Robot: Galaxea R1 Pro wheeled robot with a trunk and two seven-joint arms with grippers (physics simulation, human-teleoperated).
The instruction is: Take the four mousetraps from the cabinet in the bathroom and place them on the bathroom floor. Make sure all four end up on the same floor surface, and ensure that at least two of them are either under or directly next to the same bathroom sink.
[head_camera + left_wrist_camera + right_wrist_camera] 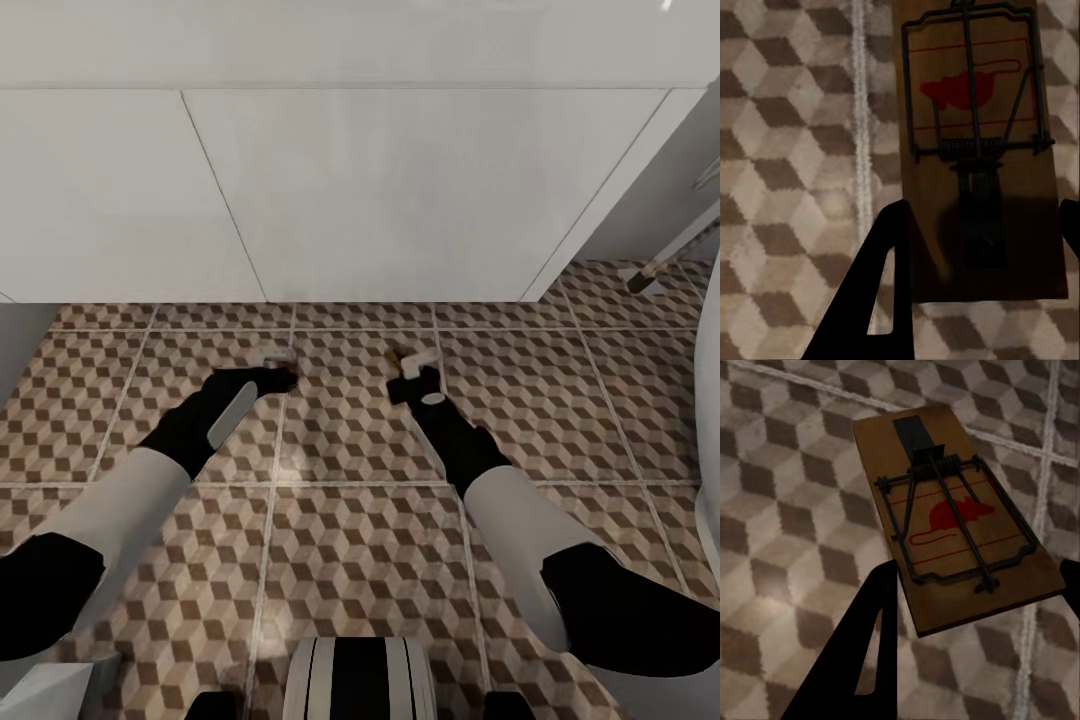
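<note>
Below sink (380,190), over bathroom floor (350,560): left claw (282,378) pinching mousetrap (979,150), right claw (408,372) pinching second mousetrap (952,536). Neither trap set down yet; other two unseen.

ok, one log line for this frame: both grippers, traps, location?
left gripper: shut on mousetrap | right gripper: shut on second mousetrap | both low over bathroom floor, before sink

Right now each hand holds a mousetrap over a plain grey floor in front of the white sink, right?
Not quite: the floor is tiled in a brown, beige and white cube pattern, as the head view shows. The left gripper and right gripper each hold a mousetrap before the sink.
</note>
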